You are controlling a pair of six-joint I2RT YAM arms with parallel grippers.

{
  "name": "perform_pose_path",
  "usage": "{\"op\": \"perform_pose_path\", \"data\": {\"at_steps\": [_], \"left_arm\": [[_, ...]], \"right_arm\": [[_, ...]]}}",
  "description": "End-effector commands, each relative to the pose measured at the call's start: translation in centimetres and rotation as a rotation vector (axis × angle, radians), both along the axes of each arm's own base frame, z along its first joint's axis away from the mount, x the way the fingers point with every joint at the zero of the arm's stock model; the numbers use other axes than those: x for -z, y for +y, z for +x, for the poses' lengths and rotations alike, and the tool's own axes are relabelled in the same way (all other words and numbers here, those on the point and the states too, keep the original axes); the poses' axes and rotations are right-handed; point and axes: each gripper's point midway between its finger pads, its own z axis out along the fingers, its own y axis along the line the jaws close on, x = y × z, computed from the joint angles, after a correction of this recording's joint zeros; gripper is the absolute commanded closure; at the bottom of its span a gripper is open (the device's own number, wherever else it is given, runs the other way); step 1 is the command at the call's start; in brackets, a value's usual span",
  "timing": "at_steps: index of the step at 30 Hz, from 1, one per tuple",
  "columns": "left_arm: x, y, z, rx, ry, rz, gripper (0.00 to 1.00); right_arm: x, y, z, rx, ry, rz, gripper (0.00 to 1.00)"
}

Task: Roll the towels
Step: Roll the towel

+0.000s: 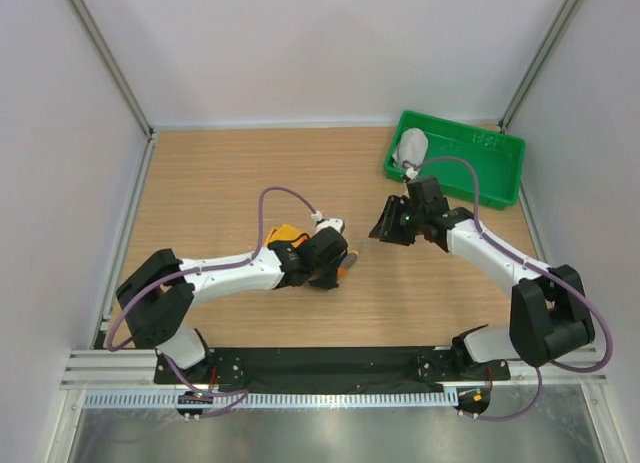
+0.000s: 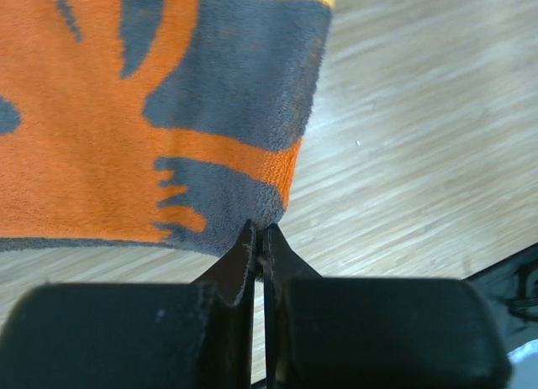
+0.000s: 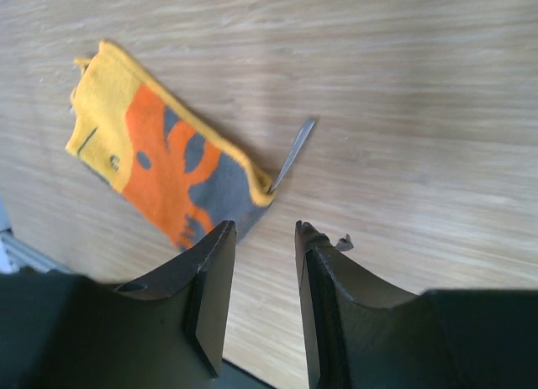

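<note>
One towel [image 2: 101,112] held by its corner in jaws (left)

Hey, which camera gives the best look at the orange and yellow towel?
The right wrist view: the orange and yellow towel lies almost whole on the wooden table, outline and pattern clear. The left wrist view shows only a close-up part of it. The top external view shows just orange and yellow bits, the left arm covering the rest.
</note>
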Motion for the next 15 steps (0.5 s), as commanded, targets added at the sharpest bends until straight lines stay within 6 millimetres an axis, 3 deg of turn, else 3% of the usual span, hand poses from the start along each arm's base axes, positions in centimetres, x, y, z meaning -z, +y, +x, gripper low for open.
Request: {"op": "perform_pose_path", "data": {"at_steps": [1, 10, 15], "left_arm": [[-1.7, 0.0, 1.4, -0.122, 0.056, -0.097, 1.0], [-0.7, 2.9, 2.4, -0.258, 0.18, -0.161, 1.0], [0.6, 4.6, 2.4, -0.324, 0.216, -0.15, 1.0]], "right_arm": [[-2.0, 1.9, -1.6, -0.081, -0.02, 0.13, 0.59], [-2.7, 2.6, -2.8, -0.112, -0.019, 0.192, 0.59], [-3.1, 4.4, -3.6, -0.162, -0.033, 0.256, 0.59]]}}
